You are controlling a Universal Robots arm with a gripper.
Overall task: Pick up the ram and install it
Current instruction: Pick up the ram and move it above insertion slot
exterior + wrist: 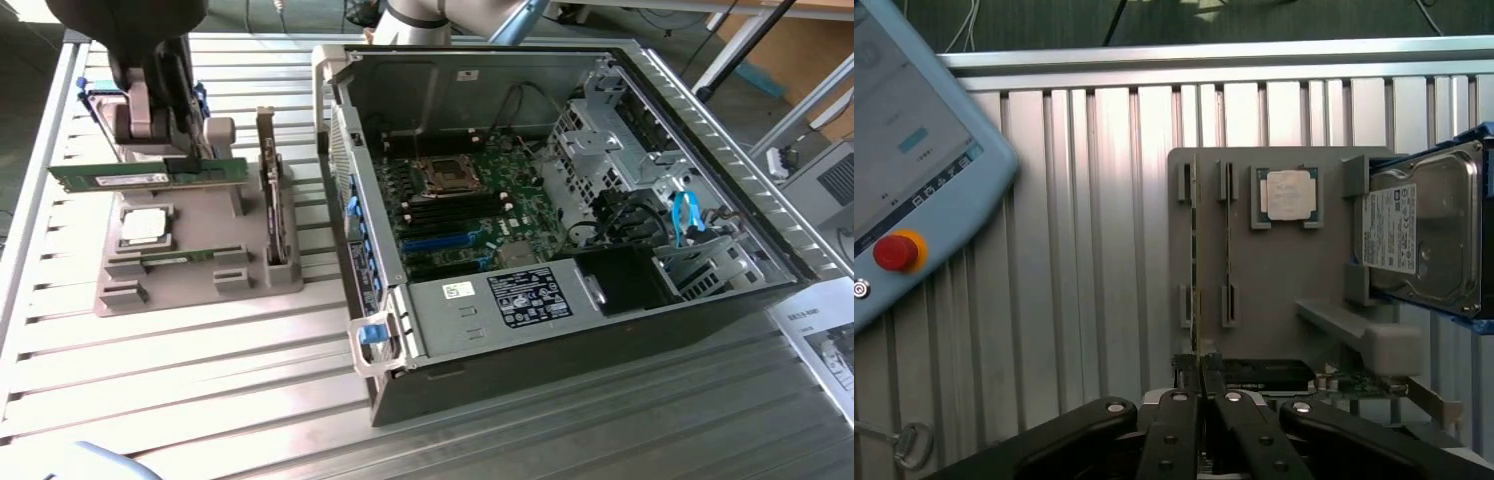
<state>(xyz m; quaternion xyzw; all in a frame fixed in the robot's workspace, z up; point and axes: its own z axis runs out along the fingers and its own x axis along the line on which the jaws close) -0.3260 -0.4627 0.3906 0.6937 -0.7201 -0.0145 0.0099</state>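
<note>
Two-fingered gripper point(1202, 372) nearly closed, pinching the ram point(120, 178) by its upper edge, stick lying level over the gray holder point(200, 288) at the exterior view's left; seated in a slot or lifted clear, cannot tell. Well apart from the open computer case point(400, 90) at the exterior view's right. Beside it on the holder: second green stick point(174, 258), processor chip point(144, 228), upright expansion card point(274, 200)

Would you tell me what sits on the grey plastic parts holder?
The square silver processor chip, a silver hard drive and a slotted green memory stick are visible; the black fingers cover one end of the holder.
</note>
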